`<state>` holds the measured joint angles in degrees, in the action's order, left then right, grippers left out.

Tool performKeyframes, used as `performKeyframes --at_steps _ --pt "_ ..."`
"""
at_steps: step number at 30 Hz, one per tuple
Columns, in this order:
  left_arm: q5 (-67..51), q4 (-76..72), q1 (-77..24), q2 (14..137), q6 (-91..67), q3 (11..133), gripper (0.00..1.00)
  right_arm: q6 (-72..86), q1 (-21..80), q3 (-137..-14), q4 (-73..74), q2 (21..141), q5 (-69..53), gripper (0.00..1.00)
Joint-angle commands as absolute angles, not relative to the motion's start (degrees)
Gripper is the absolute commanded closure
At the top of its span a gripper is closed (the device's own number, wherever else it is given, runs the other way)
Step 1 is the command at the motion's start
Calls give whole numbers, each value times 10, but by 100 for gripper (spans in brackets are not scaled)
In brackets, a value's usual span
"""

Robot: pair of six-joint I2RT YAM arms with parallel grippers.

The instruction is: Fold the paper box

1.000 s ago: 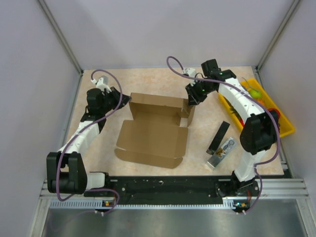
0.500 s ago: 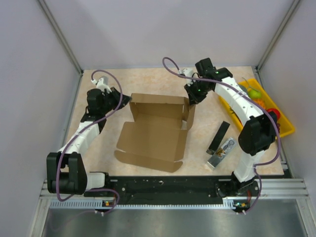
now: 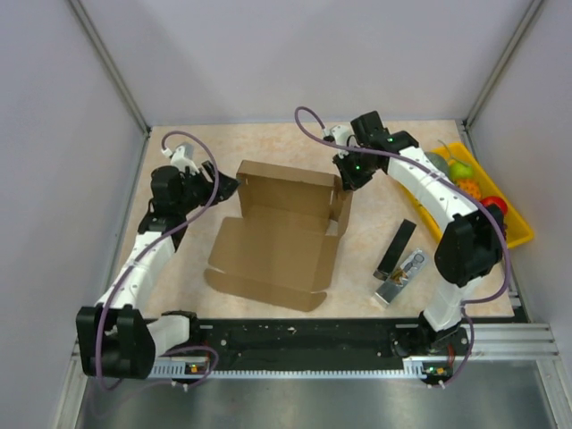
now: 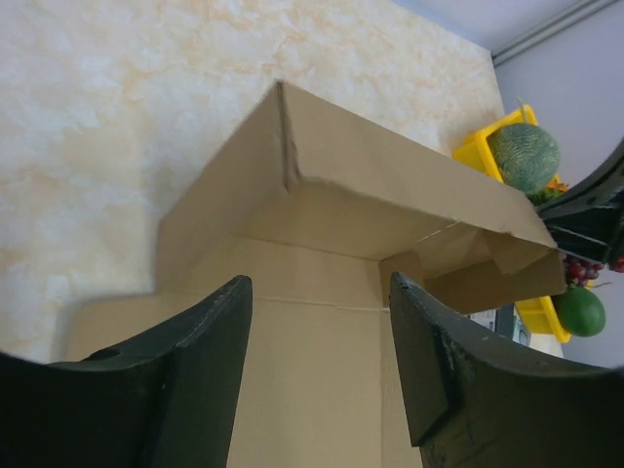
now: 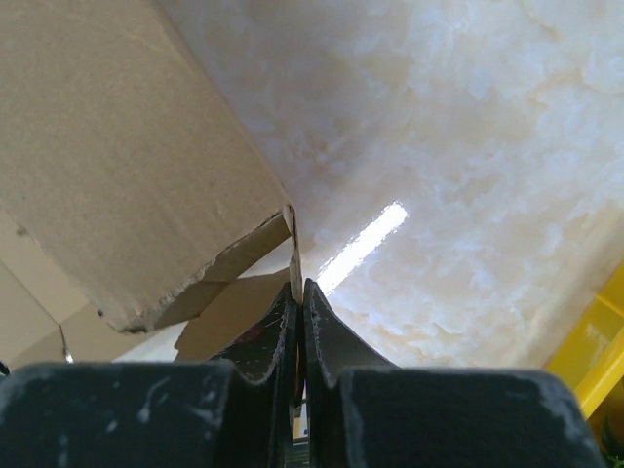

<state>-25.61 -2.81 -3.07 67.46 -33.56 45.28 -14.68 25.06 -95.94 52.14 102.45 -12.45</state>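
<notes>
The paper box [image 3: 277, 237] is a brown cardboard sheet lying mid-table, its back wall and right side flap raised. My left gripper [image 3: 221, 185] hovers just off the box's back left corner, open and apart from the cardboard. In the left wrist view the box [image 4: 331, 195] lies beyond the gripper [image 4: 320, 292], whose fingers [image 4: 200, 370] stand wide with nothing between them. My right gripper [image 3: 346, 181] is at the back right corner. In the right wrist view this gripper [image 5: 300, 289] is shut on the thin edge of the box's [image 5: 117, 146] upright side flap.
A yellow tray [image 3: 521, 234] with fruit stands along the right edge, also seen as the tray [image 4: 480, 146] with a green melon [image 4: 524, 156] in the left wrist view. A black bar [image 3: 396, 247] and a metal piece [image 3: 400, 275] lie right of the box. Walls close in on three sides.
My left gripper has opened by the box's back left corner. My right gripper has shut on the right side flap. The box has shifted slightly left.
</notes>
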Motion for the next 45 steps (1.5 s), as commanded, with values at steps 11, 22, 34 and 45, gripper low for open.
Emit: performKeyframes --at_steps 11,22,34,45 --pt "-337 -14 -199 578 -354 416 72 -141 255 -917 432 976 -113 100" --pt "-114 -387 -464 776 -414 282 100 -131 255 -909 423 969 -121 100" --pt "-42 -465 -479 942 -531 304 100 -129 256 -909 420 962 -128 100" --pt "-47 -597 -479 1089 -675 252 100 -113 255 -916 419 969 -132 100"
